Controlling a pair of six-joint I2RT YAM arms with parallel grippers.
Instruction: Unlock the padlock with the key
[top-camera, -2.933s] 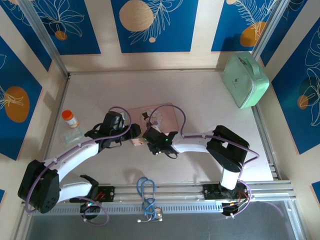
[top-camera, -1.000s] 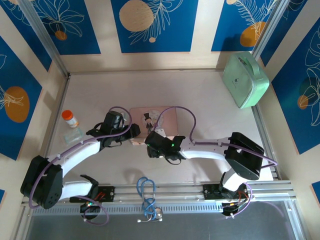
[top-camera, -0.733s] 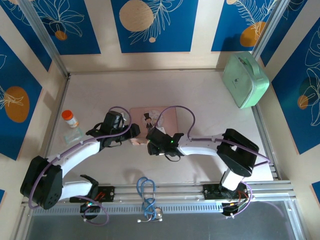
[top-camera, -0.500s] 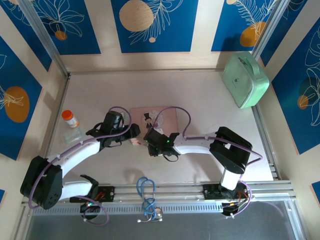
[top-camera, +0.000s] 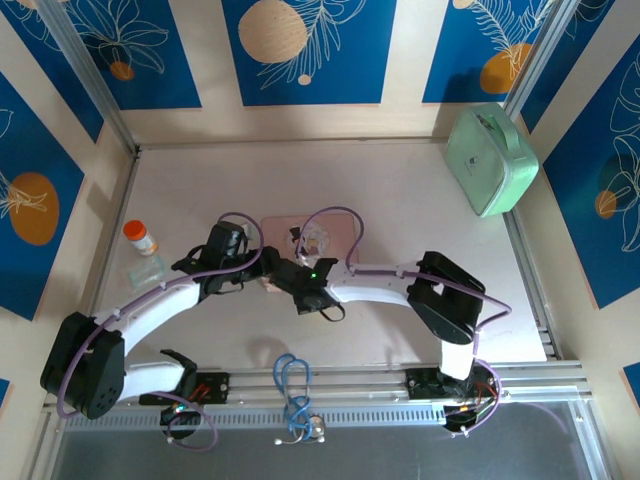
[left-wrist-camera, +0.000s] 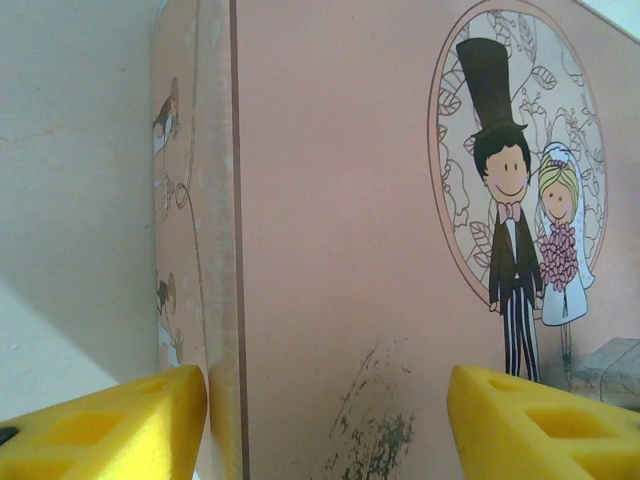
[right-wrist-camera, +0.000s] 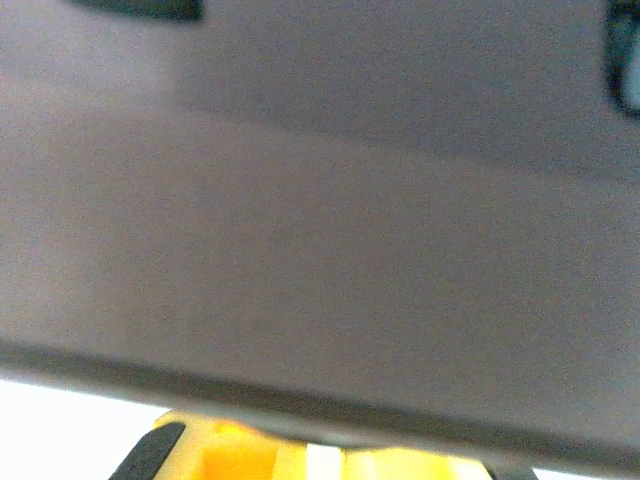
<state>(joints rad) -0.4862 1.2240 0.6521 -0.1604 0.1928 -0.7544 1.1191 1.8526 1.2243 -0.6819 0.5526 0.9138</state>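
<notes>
A pink picture tin (top-camera: 325, 232) lies flat at mid-table. My left gripper (top-camera: 267, 266) sits at its near left corner. In the left wrist view this gripper (left-wrist-camera: 325, 405) is open: one yellow finger (left-wrist-camera: 110, 420) lies beside the tin's side wall and the other over the lid (left-wrist-camera: 340, 200). My right gripper (top-camera: 288, 274) is low at the tin's near edge, close beside the left one. In the blurred right wrist view a grey surface is very near and the yellow fingers (right-wrist-camera: 230, 458) are shut together. The padlock and the key are hidden.
An orange-capped bottle (top-camera: 140, 237) and a clear packet (top-camera: 148, 270) lie at the left. A mint green case (top-camera: 490, 160) leans at the back right. A blue cable loop (top-camera: 292, 385) hangs over the front rail (top-camera: 400, 383).
My right gripper has slid left along the tin's near edge towards the left gripper and has closed. The left arm has stayed put, and the tin has turned slightly.
</notes>
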